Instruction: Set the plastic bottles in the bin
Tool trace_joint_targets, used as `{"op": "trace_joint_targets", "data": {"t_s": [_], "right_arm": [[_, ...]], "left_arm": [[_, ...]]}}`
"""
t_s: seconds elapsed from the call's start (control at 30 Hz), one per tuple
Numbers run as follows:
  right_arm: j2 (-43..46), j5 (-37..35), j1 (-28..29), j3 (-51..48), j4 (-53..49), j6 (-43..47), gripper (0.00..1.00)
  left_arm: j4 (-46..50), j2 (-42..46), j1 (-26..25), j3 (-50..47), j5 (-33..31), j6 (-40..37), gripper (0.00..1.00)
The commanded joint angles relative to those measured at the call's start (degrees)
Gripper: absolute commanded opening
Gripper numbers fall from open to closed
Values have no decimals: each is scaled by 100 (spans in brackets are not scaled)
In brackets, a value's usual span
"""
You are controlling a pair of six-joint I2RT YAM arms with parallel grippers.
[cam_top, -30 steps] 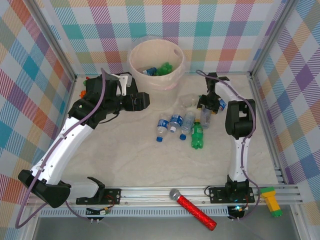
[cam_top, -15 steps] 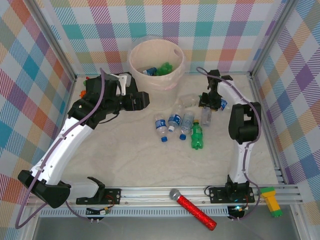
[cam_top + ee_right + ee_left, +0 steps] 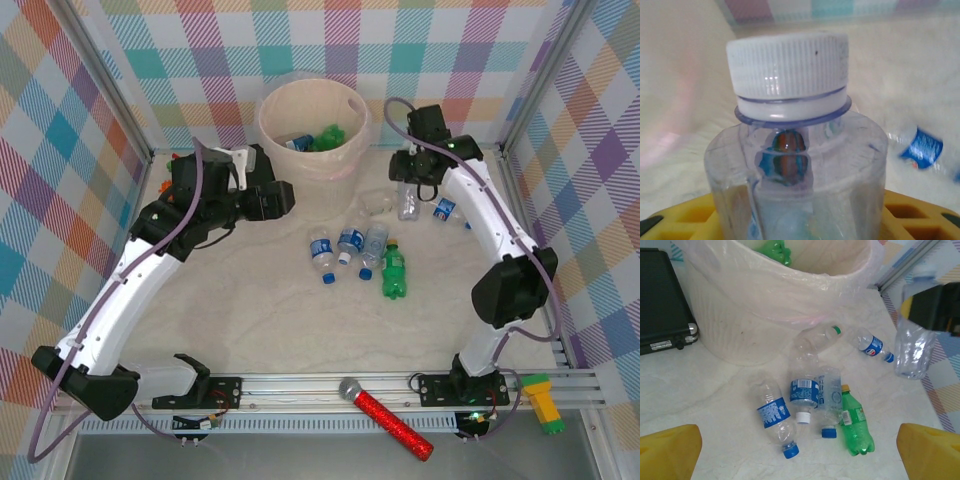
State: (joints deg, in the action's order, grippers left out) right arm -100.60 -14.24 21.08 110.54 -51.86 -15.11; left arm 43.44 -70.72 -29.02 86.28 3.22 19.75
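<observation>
Top external view is showing the right end effector (image 3: 411,186) clamping a clear bottle (image 3: 407,206), hanging roughly upright above the desk (image 3: 250,310). The bin (image 3: 268,120) is standing just leftward of it. The left end effector (image 3: 281,200) is gaping wide, holding nothing.

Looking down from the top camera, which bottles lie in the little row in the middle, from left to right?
blue-capped bottle → white-capped bottle → pale-label bottle → green bottle
</observation>
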Motion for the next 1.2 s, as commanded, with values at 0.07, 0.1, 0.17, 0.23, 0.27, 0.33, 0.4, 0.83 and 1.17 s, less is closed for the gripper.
{"op": "trace_joint_targets", "data": {"t_s": [0.07, 0.1, 0.17, 0.23, 0.27, 0.33, 0.4, 0.83, 1.17], "right_arm": [[328, -650, 531, 751, 969, 765, 54], [304, -675, 599, 886, 1147, 844, 54], [224, -676, 680, 1161, 1419, 877, 54], [136, -685, 766, 1345, 1762, 986, 54], [90, -672, 813, 1411, 1970, 1052, 54], [-27, -618, 883, 1530, 2354, 1155, 55], [-199, -527, 930, 1716, 2651, 1201, 55], [-2051, -188, 1026, 3613, 3252, 1346, 56], [-2378, -96, 1021, 3617, 3378, 1283, 56]], "left_arm": [[74, 221, -47, 116, -189, 83, 100], [117, 221, -45, 138, -214, 78, 100], [188, 225, -44, 182, -250, 73, 100], [224, 272, -43, 206, -291, 69, 100], [241, 298, -43, 218, -320, 63, 99], [277, 356, -43, 240, -441, 38, 99], [322, 427, -43, 249, -606, 12, 99], [696, 806, -34, 319, -1736, -65, 99], [815, 880, -25, 340, -1897, -84, 99]]}}
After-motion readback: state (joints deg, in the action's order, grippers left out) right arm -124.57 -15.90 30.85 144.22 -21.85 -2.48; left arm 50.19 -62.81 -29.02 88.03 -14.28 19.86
